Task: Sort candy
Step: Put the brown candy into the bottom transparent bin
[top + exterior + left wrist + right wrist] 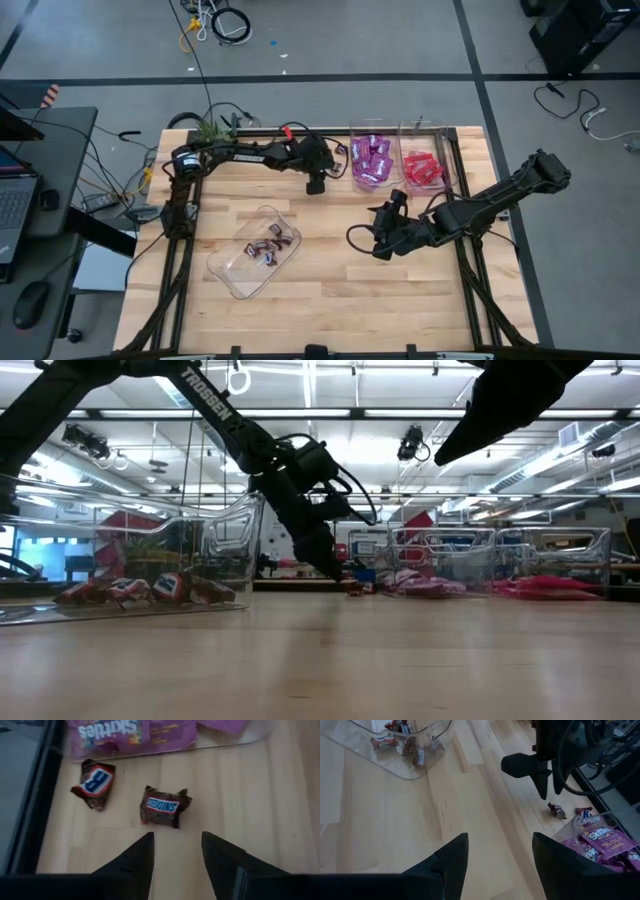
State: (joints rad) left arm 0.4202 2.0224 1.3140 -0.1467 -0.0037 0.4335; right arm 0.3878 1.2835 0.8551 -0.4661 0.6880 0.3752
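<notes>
**Left pincer over loose brown candy**

We see the left pincer (176, 851) released, hanging low over two brown wrapped candies (164, 806) lying loose on the wooden surface (330, 290), just beside the tray of purple packets (371, 160). Red packets (422, 170) fill the neighbouring tray. More brown pieces (270, 244) sit in a separate clear tray (232, 272) nearer the left side. The right pincer (383, 243) hovers mid-surface, fingers spread and holding nothing.
</notes>
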